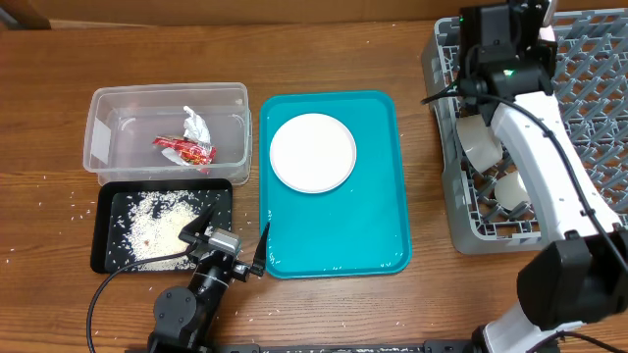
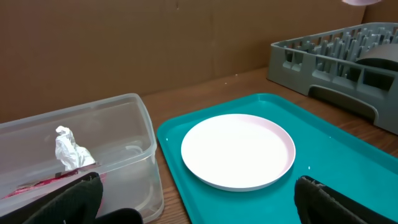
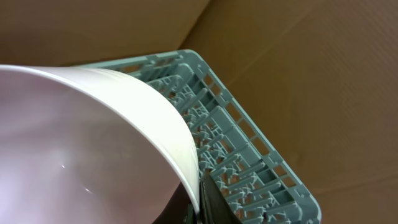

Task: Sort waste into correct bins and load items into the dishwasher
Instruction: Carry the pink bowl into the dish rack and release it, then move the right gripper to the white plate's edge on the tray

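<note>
Bowl (image 3: 81, 143) is pinched by the rim in the right gripper (image 3: 202, 208), hanging over the back part of the grey rack (image 3: 249, 155), so I'd say left and down; left gripper (image 2: 199, 204) sits wide open, plate (image 2: 237, 150) dead ahead

The round white plate (image 1: 312, 151) lies flat and bare. At its 9 o'clock the clear tub (image 1: 98, 137) holds the crinkled red-and-white wrapper (image 1: 183, 149), with the crumpled paper scrap (image 1: 195, 124) at the wrapper's 1 o'clock. Just beside the tub, at its 6 o'clock, the black tray (image 1: 106, 245) carries a heap of pale crumbs (image 1: 162, 227). At the plate's 3 o'clock the grey dish rack (image 1: 589, 98) holds a small white bowl (image 1: 481, 142) by its 9 o'clock wall and a second bowl (image 1: 510, 188) at that one's 5 o'clock. A third bowl (image 3: 81, 143), tilted, is gripped at its rim by the right pincer (image 3: 199, 210) above the rack.
</note>
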